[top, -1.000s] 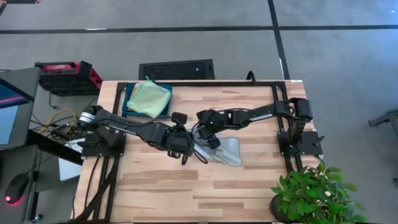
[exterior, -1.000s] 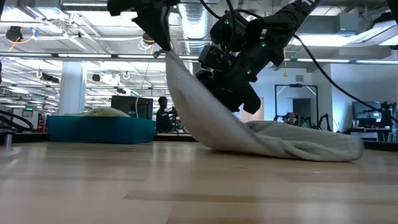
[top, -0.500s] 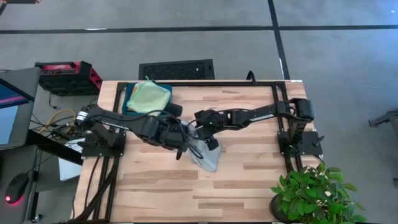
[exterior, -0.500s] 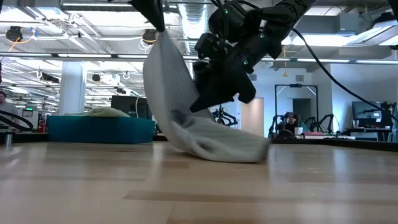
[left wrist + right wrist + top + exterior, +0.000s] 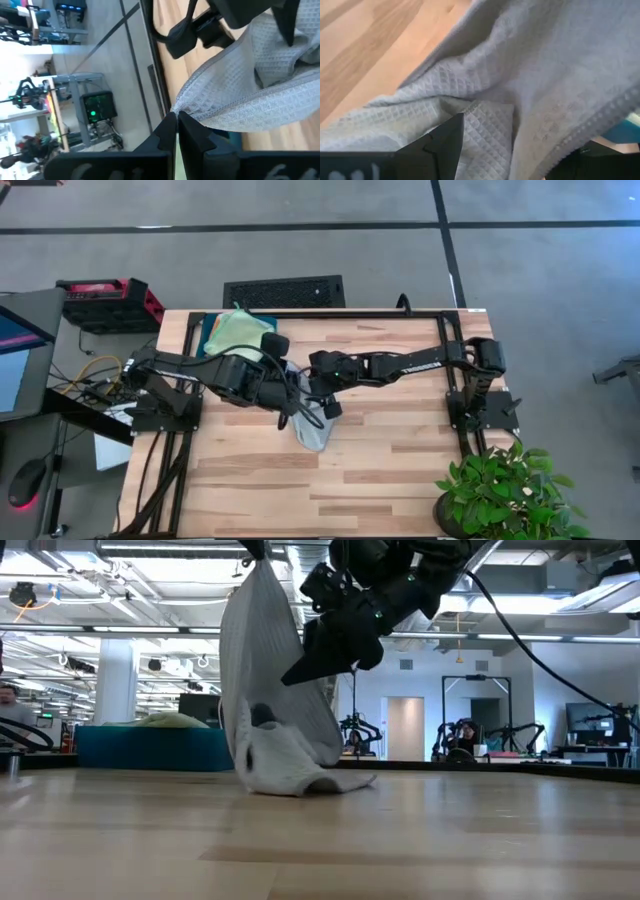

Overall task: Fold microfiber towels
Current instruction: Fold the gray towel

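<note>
Fingers (image 5: 170, 131) of left gripper (image 5: 176, 120) pinch grey towel (image 5: 270, 690) edge, lifting it above table (image 5: 450, 840); right gripper (image 5: 515, 145) fingers spread, against the cloth.

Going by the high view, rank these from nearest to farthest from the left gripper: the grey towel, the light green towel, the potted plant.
Measured from the left gripper, shut on the towel's edge:
1. Grey towel, pinched in it and hanging to the table mid-table.
2. Light green towel, on the teal tray at the table's far left corner.
3. Potted plant, at the near right corner.

Teal tray (image 5: 208, 340), potted plant (image 5: 500, 485)
</note>
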Robot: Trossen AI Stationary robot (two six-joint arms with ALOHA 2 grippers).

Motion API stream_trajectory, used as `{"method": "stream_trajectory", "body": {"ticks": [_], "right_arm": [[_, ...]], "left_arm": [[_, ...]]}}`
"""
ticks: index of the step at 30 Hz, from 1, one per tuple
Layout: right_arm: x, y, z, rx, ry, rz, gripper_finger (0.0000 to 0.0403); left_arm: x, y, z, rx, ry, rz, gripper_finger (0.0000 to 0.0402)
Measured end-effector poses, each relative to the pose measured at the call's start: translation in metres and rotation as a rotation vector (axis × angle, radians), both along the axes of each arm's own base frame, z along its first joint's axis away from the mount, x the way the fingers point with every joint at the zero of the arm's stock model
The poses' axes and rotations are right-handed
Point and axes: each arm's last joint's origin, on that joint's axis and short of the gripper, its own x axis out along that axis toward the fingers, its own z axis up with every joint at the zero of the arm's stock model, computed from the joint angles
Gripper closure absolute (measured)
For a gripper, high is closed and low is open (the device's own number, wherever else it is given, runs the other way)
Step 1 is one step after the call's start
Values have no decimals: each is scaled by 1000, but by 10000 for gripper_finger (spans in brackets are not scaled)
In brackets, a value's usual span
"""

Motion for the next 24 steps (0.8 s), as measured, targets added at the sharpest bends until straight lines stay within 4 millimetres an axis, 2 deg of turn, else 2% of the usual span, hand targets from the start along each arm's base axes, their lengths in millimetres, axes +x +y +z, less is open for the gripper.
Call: {"method": "stream_trajectory", "body": {"ticks": [10, 15, 24], "right_arm": [[1, -3, 3, 0, -19, -134, 159], [1, -6, 3, -18, -20, -223, 160], [-1, -5, 1, 73, 1, -299, 200]], "left_arm": [[-4, 3, 22, 89, 14, -46, 401], [-2, 3, 26, 132, 19, -55, 401], [7, 4, 35, 269, 33, -54, 401]]}}
